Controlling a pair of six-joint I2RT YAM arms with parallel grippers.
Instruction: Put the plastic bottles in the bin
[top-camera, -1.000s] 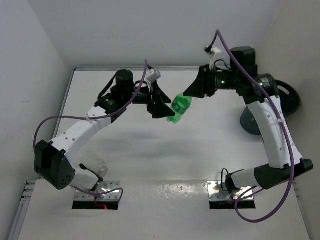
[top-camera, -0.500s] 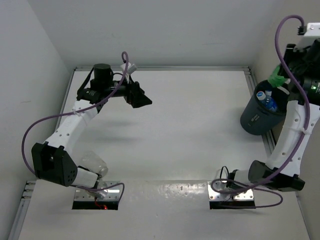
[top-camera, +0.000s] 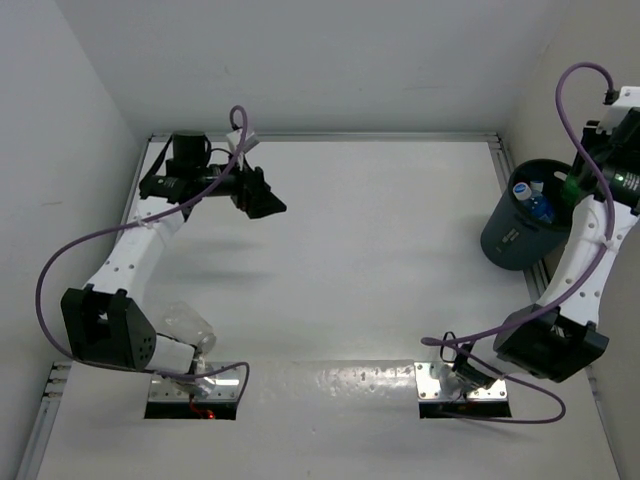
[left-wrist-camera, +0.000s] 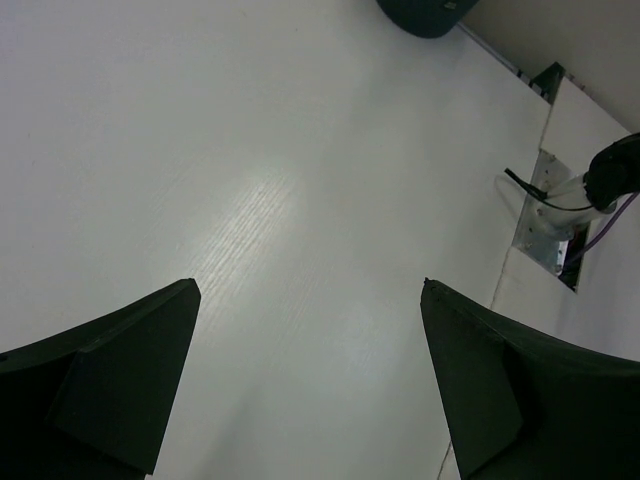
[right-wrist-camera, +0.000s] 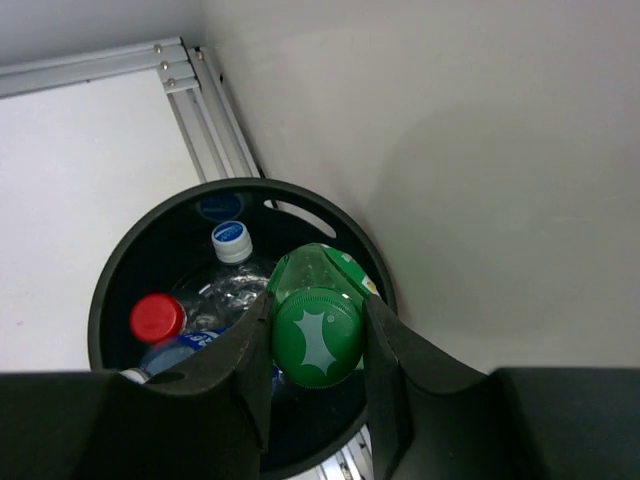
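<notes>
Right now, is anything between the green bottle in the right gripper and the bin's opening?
Nothing visible. The right gripper holds the green bottle directly over the open mouth of the bin. The other bottles lie low inside it, below the rim.

This is a robotics laboratory test cell, built for recording machine trials. A plain white tabletop (top-camera: 380, 260) is boxed in on three sides by flat white walls (top-camera: 330, 60), with an aluminium rail (top-camera: 330, 136) running along the seam where the surfaces meet. Two white-and-black robot arms, the left arm (top-camera: 130, 255) and the right arm (top-camera: 580, 265), are bolted through metal plates (top-camera: 432, 382) at the near edge. Loose purple cables (top-camera: 583, 67) loop along each arm up to the wrist. A dark round bin (top-camera: 515, 240) stands in the right corner against the wall, with plastic bottles (right-wrist-camera: 225, 285) in it.
</notes>
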